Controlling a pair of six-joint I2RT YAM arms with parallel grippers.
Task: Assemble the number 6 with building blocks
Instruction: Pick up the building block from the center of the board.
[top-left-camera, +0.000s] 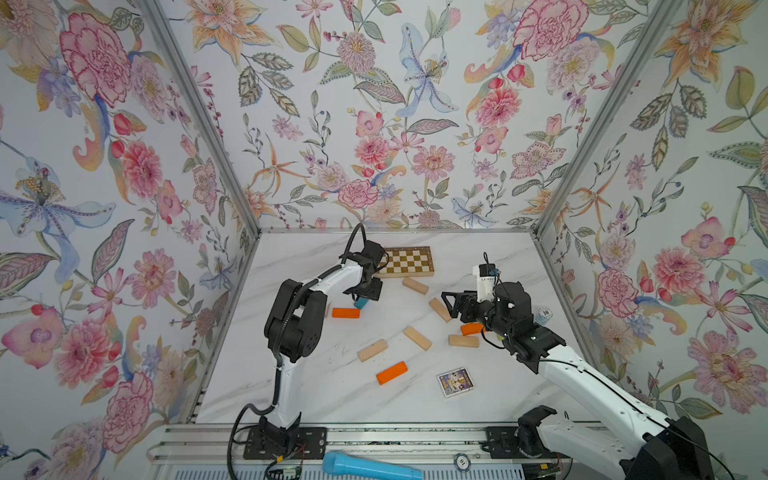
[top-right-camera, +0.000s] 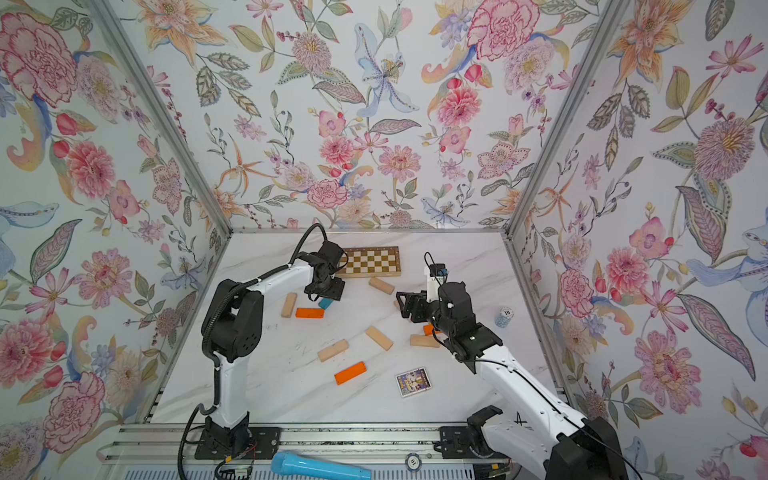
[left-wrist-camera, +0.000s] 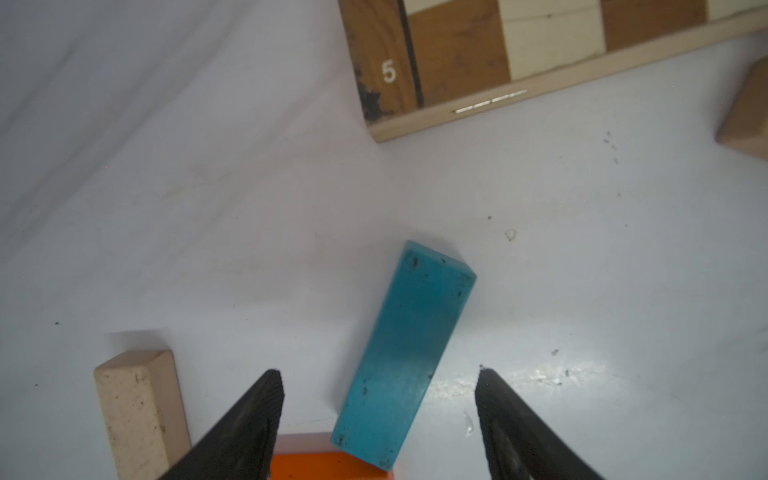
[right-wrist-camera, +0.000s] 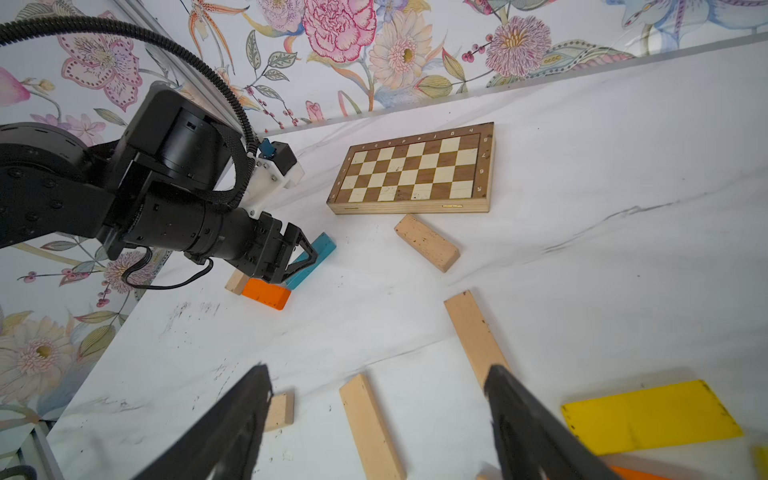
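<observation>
A teal-blue block (left-wrist-camera: 405, 353) lies flat on the white table, one end meeting an orange block (left-wrist-camera: 328, 461). My left gripper (left-wrist-camera: 378, 374) is open and straddles the teal block, with a gap on each side. A pale block (left-wrist-camera: 139, 411) lies beside them. In both top views this gripper (top-left-camera: 365, 297) sits low in front of the chessboard. My right gripper (right-wrist-camera: 378, 369) is open and empty, hovering above pale blocks (right-wrist-camera: 372, 428). Several pale blocks (top-left-camera: 417, 338), some orange blocks (top-left-camera: 391, 372) and a yellow block (right-wrist-camera: 650, 415) are scattered over the table.
A brown-and-cream chessboard (top-left-camera: 409, 262) lies at the back. A small card box (top-left-camera: 456, 381) lies at the front right. A stack of poker chips (top-left-camera: 543, 316) stands by the right wall. A light-blue microphone (top-left-camera: 370, 467) rests on the front rail.
</observation>
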